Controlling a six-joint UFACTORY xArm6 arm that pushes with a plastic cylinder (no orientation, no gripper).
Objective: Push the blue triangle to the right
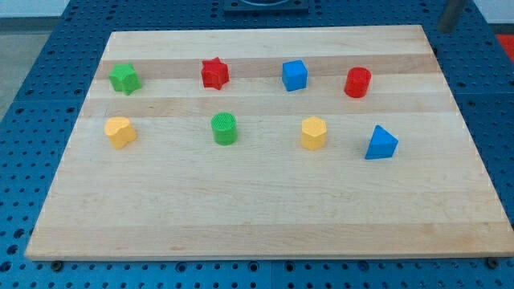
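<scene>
My tip shows in the camera view, above and right of all the blocks; it is the dark object [452,14] at the view's top right corner. Landmark: the blue triangle [381,144], lying on the wooden bench [265,217] near its right edge. To its left in one row: yellow block [313,133], green cylinder [225,128], second yellow block [120,132]. Above and left of the blue triangle: red cylinder [357,82], blue cube [295,75], red star [214,73], green star [124,78]. All blocks stand apart.
</scene>
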